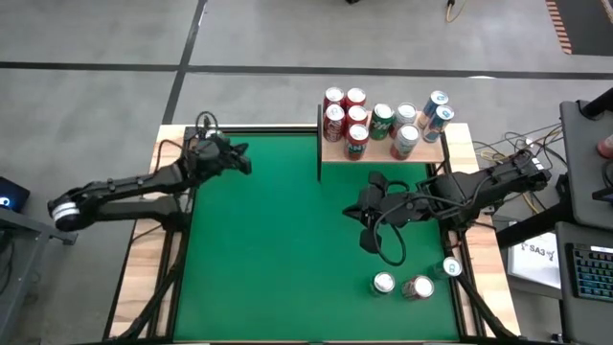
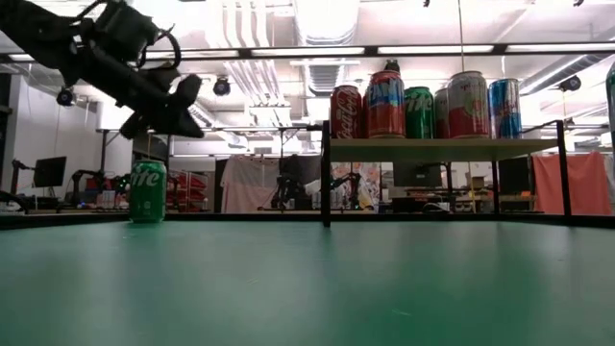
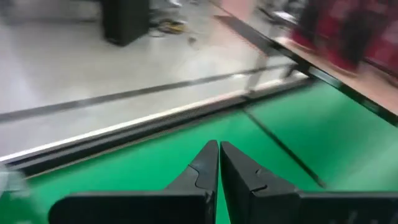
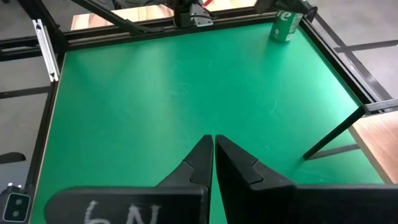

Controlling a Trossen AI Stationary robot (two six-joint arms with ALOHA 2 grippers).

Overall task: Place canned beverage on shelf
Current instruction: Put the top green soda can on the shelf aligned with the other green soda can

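Cans (image 1: 384, 123) crowd shelf (image 1: 433, 153); four (image 1: 417, 286) wait.

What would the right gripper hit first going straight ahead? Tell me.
Nothing close: the right gripper faces bare green tabletop, then probably the left gripper at the far edge; depth is unclear.

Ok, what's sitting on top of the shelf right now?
The shelf holds a cluster of upright cans: red ones at one end, a green one mid-row, blue ones at the other end. The low view shows only the front row; cans behind are partly covered.
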